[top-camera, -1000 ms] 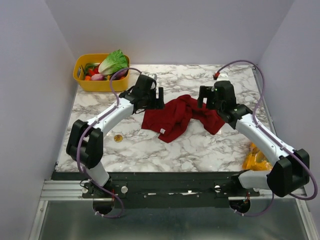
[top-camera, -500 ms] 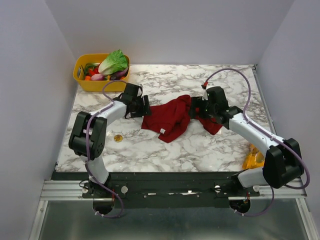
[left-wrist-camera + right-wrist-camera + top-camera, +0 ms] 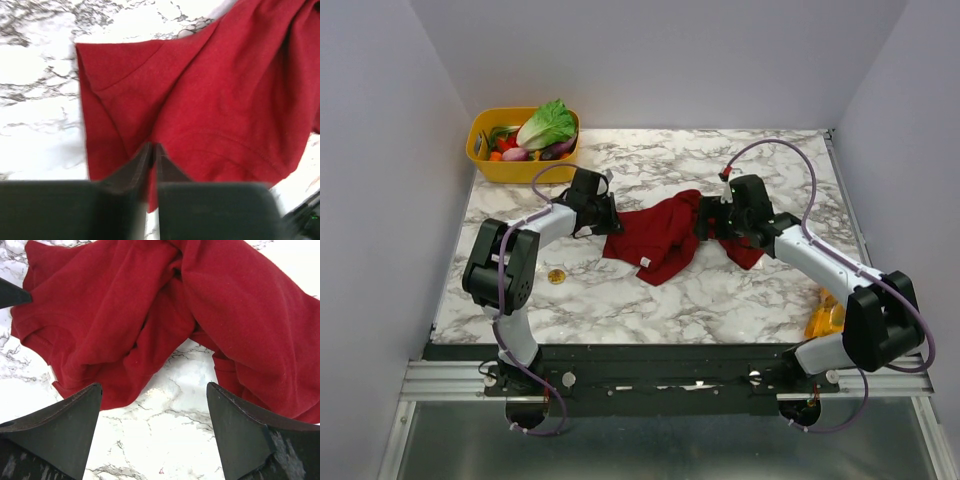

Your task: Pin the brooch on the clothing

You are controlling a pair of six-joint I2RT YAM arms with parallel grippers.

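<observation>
- The clothing (image 3: 665,235) is seen bunched in a heap at the centre of the marble table (image 3: 740,290) in the top view, with folds stacked and its white label (image 3: 645,262) at the lower edge.
- The brooch (image 3: 556,276) is seen lying flat on the marble to the lower left of the heap, well apart from the fabric and from both grippers.
- The left gripper (image 3: 152,147) is closed to a thin slit at the shirt's left edge, and red fabric is seen within the slit, so a pinch on the hem is judged.
- The right gripper (image 3: 153,386) is spread wide above the heap's right side, with nothing held.
- The shirt is judged light, soft and limp. It can be expected to drape and drag when lifted, so hems or sleeve edges are better gripped than the thick middle folds.
- The brooch is judged small, rigid and probably slippery on the stone. A narrow pinch across its rim would be needed, and a slip is likely if it is taken from flat.
</observation>
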